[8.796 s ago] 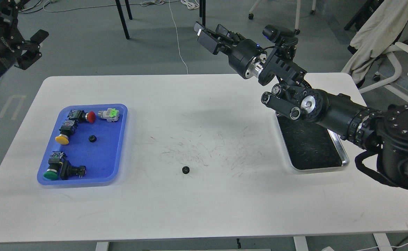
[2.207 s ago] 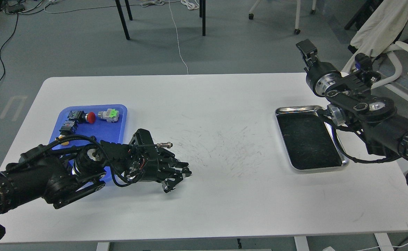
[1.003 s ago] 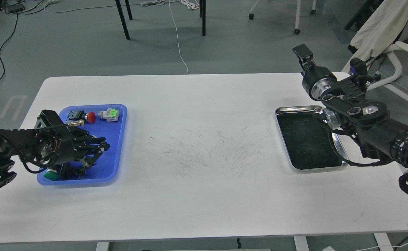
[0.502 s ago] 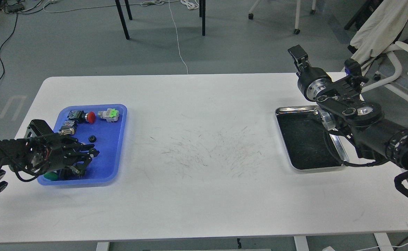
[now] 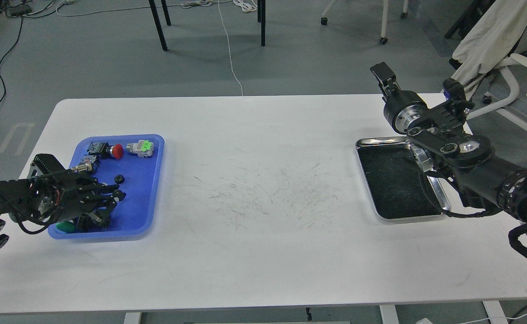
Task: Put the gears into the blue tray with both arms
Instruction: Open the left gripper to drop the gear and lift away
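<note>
The blue tray [image 5: 142, 198] lies at the table's left. One small black gear [image 5: 119, 178] rests on its floor near the middle. My left gripper [image 5: 106, 204] hangs low over the tray's front half, just below that gear and apart from it. Its dark fingers blend together, so I cannot tell whether they are open or hold anything. My right gripper [image 5: 381, 74] is raised beyond the far right table edge, pointing away, and its fingers cannot be told apart. The white table top shows no other gear.
Push-button switches lie in the blue tray: a red-capped one [image 5: 117, 150], a green-and-white one [image 5: 141, 148] and a green-capped one [image 5: 65, 227], partly under my left hand. A silver metal tray [image 5: 380, 141] with a dark bottom sits at the right, under my right forearm.
The gear that lay mid-table is gone from there. My left arm swung from the table's middle back over the blue tray and has barely shifted since. My right gripper has moved far to the right and lower.
</note>
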### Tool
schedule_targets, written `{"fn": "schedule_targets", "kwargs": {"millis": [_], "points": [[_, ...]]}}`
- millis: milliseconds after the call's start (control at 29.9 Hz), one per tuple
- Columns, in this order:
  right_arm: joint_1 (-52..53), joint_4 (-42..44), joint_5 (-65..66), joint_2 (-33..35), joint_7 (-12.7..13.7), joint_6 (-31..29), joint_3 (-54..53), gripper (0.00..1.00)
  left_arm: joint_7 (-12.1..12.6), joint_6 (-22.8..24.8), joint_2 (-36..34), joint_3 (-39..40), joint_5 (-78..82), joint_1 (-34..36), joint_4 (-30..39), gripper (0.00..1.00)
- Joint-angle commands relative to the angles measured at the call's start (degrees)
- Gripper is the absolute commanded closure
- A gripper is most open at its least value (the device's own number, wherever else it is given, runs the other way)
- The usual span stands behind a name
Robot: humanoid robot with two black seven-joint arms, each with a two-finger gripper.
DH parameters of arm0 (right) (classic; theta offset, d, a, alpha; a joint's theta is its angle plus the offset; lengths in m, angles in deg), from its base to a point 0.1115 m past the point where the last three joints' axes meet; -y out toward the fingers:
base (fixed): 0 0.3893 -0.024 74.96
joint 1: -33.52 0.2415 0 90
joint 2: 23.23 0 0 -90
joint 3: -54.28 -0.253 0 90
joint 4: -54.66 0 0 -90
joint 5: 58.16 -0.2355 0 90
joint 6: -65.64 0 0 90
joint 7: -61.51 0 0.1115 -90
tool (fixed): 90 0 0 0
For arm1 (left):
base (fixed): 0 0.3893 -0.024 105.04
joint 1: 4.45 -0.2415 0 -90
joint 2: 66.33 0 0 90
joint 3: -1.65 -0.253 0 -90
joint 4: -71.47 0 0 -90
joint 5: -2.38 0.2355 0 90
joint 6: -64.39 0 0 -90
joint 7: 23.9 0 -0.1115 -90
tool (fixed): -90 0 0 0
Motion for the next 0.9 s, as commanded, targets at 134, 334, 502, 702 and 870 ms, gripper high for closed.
{"fn": "schedule_targets", "kwargs": {"millis": [134,334,502,702,870], "points": [[-0.10,0.01,0.00,0.00,-0.05,0.17,-0.01,0.06,0.00,-0.04,-0.07,0.00,-0.15,0.00,0.09,0.70],[-0.45,0.01,0.00,0.00,-0.05,0.26,0.08,0.06,0.00,-0.04,-0.24,0.00,-1.73,0.09,-0.17,0.66],[-0.63,-0.07,0.00,-0.44,-0.05,1.22,-0.01,0.06,0.00,0.13,-0.59,0.26,-7.34,0.70,-0.26,0.55],[-0.63,-0.07,0.00,-0.96,-1.01,2.45,-0.10,0.05,0.00,0.83,-2.26,0.26,-20.08,3.68,-0.61,0.53],[-0.80,-0.60,-0.08,-0.88,-1.10,3.77,-0.71,0.05,0.00,2.76,-2.62,0.70,-30.63,6.50,-2.36,0.49]]}}
